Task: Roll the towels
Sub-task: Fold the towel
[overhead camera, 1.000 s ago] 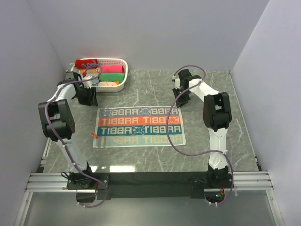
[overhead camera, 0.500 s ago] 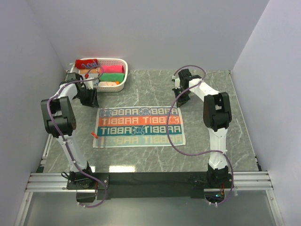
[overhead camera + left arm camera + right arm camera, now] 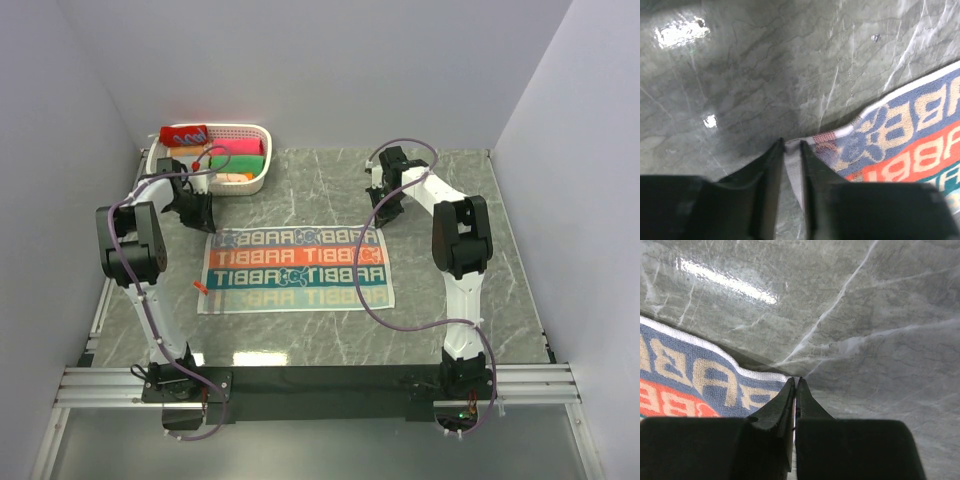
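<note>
**Grey marble tabletop (image 3: 320, 180), one striped towel (image 3: 295, 268) spread flat**

My left end effector (image 3: 791, 146) is clamped on its far-left corner, and my right end effector (image 3: 795, 382) on its far-right corner. One white basket (image 3: 268, 150) holding rolled towels (image 3: 240, 148) stands far left.

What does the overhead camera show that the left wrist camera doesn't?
Only the overhead view shows the whole striped towel spread flat, the white basket of colourful towels, and the right tool at the towel's far right corner. Only the left wrist view shows, close up, the left tool pinching the towel's corner. Both show the towel and the marble table.
</note>
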Robot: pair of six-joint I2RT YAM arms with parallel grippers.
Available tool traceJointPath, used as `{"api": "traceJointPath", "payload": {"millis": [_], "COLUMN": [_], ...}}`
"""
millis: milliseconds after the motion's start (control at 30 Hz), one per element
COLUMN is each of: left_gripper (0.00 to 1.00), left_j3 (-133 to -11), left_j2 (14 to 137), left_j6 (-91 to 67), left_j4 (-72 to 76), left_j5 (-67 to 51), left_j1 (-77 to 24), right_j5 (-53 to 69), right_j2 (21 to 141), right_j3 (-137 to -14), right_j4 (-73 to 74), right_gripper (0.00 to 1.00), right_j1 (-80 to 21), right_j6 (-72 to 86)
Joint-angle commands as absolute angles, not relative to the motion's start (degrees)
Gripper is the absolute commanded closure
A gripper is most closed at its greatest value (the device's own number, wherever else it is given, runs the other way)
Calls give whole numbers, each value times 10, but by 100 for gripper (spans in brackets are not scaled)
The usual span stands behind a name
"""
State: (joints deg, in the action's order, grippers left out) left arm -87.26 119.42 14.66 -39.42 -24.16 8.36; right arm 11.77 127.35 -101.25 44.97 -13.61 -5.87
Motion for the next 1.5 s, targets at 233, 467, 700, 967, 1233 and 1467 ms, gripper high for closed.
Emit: {"api": "traceJointPath", "payload": {"millis": [233, 467, 700, 967, 1233, 1467], "left_gripper": [99, 99, 100, 100, 100, 100], "left_j3": [-884, -918, -877, -806, -708, -614], "left_j2": [1187, 1150, 1071, 977, 893, 875], "left_j6": [164, 161, 230, 315, 460, 513], "left_j4": [-393, -379, -403, -467, -540, -522], "left_j5": [-251, -269, -320, -365, -337, -306], "left_j1": [78, 98, 110, 120, 160, 177], "right_j5": [133, 172, 211, 228, 252, 268], "right_j2": [1288, 1280, 1207, 1146, 1049, 1030], "right_j3": [-1086, -1126, -1062, -999, -874, -748], "right_j4": [461, 470, 482, 510, 522, 480], "right_gripper": [100, 100, 100, 100, 100, 100], "right_j1": [-116, -96, -95, -95, -97, -103], "right_j6": [-70, -71, -105, -145, -170, -149]}}
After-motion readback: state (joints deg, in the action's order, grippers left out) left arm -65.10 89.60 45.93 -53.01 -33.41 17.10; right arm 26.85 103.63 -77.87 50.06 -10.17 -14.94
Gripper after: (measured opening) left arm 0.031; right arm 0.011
